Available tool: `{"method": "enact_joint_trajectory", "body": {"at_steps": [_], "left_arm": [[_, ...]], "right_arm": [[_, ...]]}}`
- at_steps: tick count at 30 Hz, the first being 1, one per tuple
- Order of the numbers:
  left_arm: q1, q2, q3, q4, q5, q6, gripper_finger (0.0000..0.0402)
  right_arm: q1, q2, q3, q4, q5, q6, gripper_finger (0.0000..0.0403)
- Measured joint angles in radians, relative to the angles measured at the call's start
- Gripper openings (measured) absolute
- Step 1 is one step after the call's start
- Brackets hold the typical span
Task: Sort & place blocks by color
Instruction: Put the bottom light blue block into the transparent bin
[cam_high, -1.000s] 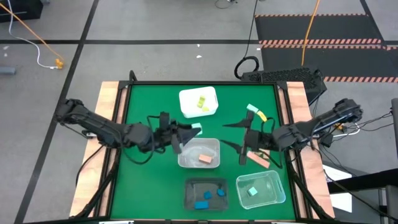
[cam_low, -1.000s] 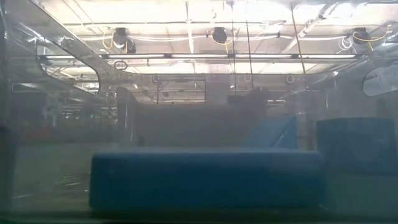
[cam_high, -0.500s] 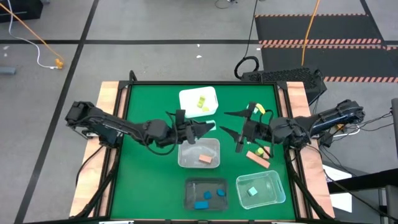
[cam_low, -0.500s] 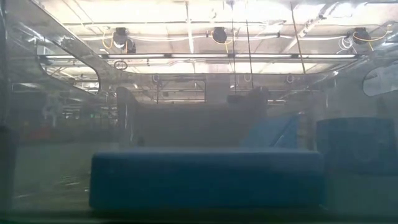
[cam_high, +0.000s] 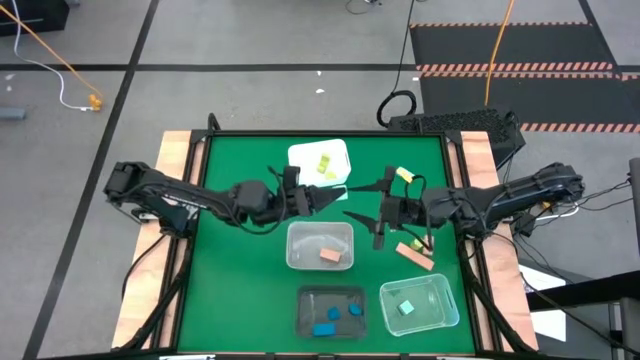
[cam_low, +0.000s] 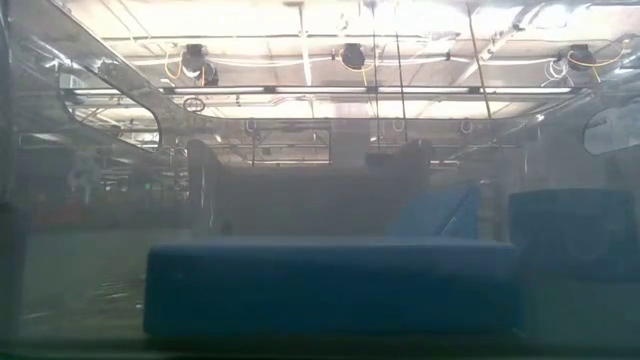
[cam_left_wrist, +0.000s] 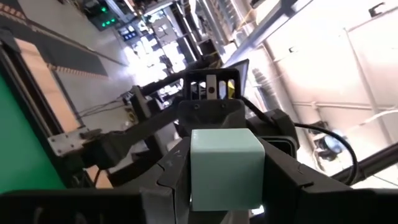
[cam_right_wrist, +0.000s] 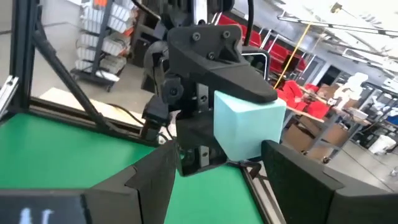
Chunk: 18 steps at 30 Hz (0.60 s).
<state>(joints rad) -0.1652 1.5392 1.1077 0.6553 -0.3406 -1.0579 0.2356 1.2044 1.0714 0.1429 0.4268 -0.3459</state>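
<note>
My left gripper (cam_high: 336, 197) hangs above the table's middle, shut on a mint green cube (cam_left_wrist: 225, 163). My right gripper (cam_high: 357, 200) faces it from the right, open. In the right wrist view the cube (cam_right_wrist: 249, 126) sits just beyond my right fingers (cam_right_wrist: 158, 177), which stand to either side of it; I see no touch. A yellow block (cam_high: 406, 176) and salmon-tan bars (cam_high: 414, 254) lie flat on the green mat at the right. My left gripper pinches the cube by two opposite side faces (cam_left_wrist: 198, 182) between its two fingers. The fingers come level from the table's left and point toward the right gripper. The cube is lifted clear of the table, its free face toward the right gripper.
A white tub (cam_high: 320, 150) at the far middle holds yellow-green blocks. A clear tub (cam_high: 300, 250) holds a salmon block, a dark tub (cam_high: 308, 312) blue blocks, and a clear tub (cam_high: 440, 300) a mint block. In the low view a blue block (cam_low: 330, 285) fills the foreground.
My left gripper has carried the cube toward the table's right and far edge and rolled about its own axis. My right gripper has gone left and toward the far edge. The two now meet tip to tip above the middle.
</note>
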Motion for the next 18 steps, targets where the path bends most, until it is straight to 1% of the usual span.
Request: {"method": "enact_joint_trajectory", "body": {"at_steps": [9,12,13,15,18], "left_arm": [[0.005,0.001,0.001,-0.021,0.059,-0.001,0.0134],[0.004,-0.003,0.001,-0.039,0.066,-0.003,0.0134],[0.003,-0.003,0.002,-0.045,0.099,-0.003,0.0134],[-0.001,0.001,0.001,-0.054,0.113,-0.003,0.0134],[0.001,0.000,0.001,-0.058,0.141,-0.031,0.0134]], "right_arm": [[-0.020,-0.004,0.000,0.014,0.000,0.049,0.0231],[-0.019,-0.003,0.000,0.009,0.069,0.036,0.0231],[-0.020,-0.003,0.000,0.012,0.079,0.032,0.0231],[-0.020,-0.002,0.000,0.006,0.046,0.034,0.0231],[-0.021,0.001,0.000,0.013,0.033,0.050,0.0231]]}}
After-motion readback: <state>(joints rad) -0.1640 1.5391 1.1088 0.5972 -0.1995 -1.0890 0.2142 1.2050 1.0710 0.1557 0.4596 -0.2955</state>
